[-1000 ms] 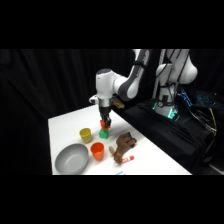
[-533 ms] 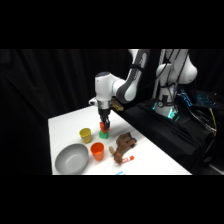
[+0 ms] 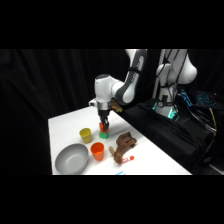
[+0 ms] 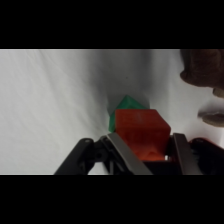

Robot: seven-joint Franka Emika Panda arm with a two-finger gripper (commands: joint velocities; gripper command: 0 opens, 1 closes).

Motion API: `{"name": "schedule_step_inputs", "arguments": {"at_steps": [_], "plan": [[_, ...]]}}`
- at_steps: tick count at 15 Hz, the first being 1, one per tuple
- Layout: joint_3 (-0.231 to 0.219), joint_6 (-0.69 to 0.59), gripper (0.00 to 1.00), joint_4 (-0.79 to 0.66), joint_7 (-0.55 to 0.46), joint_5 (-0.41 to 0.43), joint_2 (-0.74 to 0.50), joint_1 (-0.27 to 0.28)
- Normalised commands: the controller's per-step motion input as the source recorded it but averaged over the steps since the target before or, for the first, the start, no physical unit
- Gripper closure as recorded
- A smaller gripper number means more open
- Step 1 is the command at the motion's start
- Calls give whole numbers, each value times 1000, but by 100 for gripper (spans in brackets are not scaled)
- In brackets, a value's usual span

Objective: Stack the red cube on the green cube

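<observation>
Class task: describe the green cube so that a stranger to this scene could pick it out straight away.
Start at the white table and follow the white arm down to its hand. The green cube sits directly beneath, under the red cube the hand grips. It is a small solid block, unlike the hollow yellow cup beside it.

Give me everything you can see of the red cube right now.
The red cube is a small red-orange solid block with flat square faces and a matte look. It sits between the gripper fingers, one on each side, so it is held. In the wrist view it covers most of the green cube, whose corner shows beyond it. In the side view it is directly above the green cube, near the yellow cup. Whether the two cubes touch cannot be told.
</observation>
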Motion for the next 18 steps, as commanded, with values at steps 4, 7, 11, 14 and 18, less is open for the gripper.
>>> {"name": "schedule_step_inputs", "arguments": {"at_steps": [4,7,11,14,18], "plan": [[118,18,1,99,-220,175,43,-115],[110,-17,0,97,-216,170,7,-101],[43,-82,0,73,-139,80,-82,-35],[-41,-215,0,6,-47,-39,-237,41],[-80,-319,0,-38,16,-109,-361,73]]}}
